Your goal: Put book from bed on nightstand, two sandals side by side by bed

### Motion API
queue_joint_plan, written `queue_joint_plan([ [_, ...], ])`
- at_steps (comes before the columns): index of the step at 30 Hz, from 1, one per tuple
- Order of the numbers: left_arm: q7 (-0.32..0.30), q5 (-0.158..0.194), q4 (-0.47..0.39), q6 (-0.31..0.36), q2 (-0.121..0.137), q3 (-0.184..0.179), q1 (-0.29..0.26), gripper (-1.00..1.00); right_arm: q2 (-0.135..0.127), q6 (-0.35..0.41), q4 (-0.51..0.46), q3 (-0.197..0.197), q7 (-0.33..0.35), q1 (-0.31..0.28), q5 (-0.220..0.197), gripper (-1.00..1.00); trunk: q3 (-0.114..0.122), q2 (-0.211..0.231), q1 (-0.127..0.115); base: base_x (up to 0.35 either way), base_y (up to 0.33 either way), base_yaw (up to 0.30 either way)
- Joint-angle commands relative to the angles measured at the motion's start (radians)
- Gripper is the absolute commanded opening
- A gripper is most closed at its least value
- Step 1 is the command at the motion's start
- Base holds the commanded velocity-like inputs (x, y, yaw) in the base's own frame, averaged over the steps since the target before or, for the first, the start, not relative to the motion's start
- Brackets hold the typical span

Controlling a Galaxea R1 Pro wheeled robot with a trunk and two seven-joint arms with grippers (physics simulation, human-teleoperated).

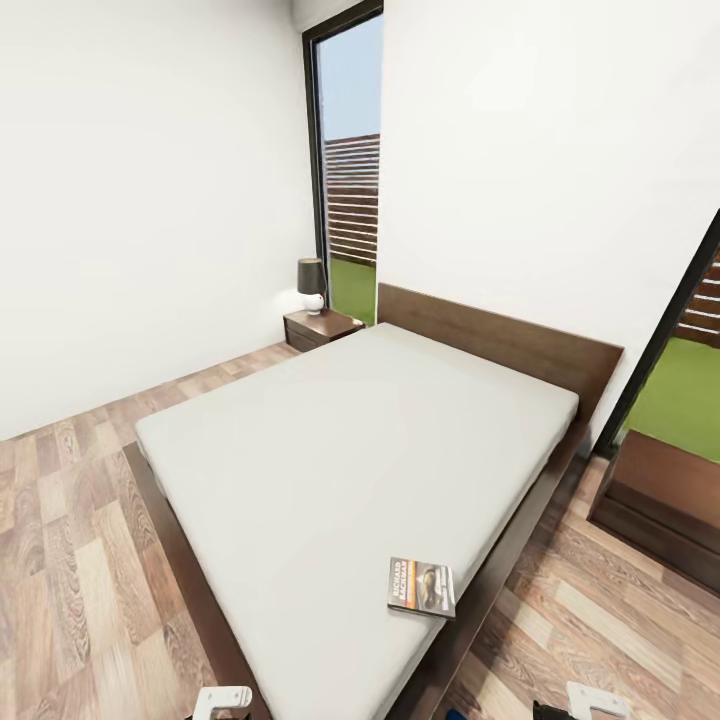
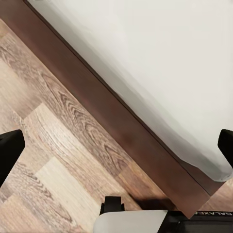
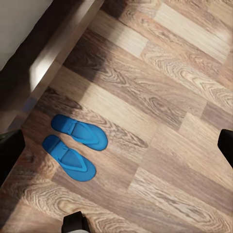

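Left fingers: two dark fingers (image 2: 10,150) stand wide apart at opposite edges of the left wrist view, gripping nothing and touching nothing; bed frame and floor lie between them.
Right fingers: dark fingers (image 3: 9,155) likewise spread wide at the edges of the right wrist view, empty, over bare floor and the sandals.
Book: the book (image 1: 421,587) lies flat on the mattress near the foot-end corner on the robot's right, close to the mattress edge; thin paperback, dark cover with an orange band, white lettering and a small picture.
Bed: the bed (image 1: 340,450) is large and low, with a smooth plain light-grey mattress with rounded edges on a dark brown wooden frame; a flat headboard of the same wood stands at the far end.
Sandals: the sandals (image 3: 73,145) are two bright blue flat flip-flops lying on the floor close side by side, roughly parallel, near the bed frame but apart from it.
Nightstand: the nightstand (image 1: 320,328) is a small dark reddish-brown wooden cabinet beside the headboard's far-left corner, against the wall.
On the nightstand: a lamp (image 1: 311,285) with a dark shade and pale rounded base stands on top.
Floor: the floor (image 1: 70,560) is of wood-grain planks in mixed light and mid brown tones.
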Motion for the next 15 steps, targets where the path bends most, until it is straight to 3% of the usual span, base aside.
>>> queue_joint_plan([
  [1, 0.003, 0.010, 0.001, -0.004, 0.001, -0.008, -0.001, 1.00, 0.000, -0.004, 0.001, -0.007, -0.002, -0.001, 0.010, 1.00, -0.002, -0.002, 0.001, 0.005, 0.001, 0.001],
  [15, 0.003, 0.010, 0.001, -0.004, 0.001, -0.008, -0.001, 1.00, 0.000, -0.004, 0.001, -0.006, -0.001, -0.001, 0.013, 1.00, -0.002, -0.002, 0.001, 0.001, 0.000, 0.000],
])
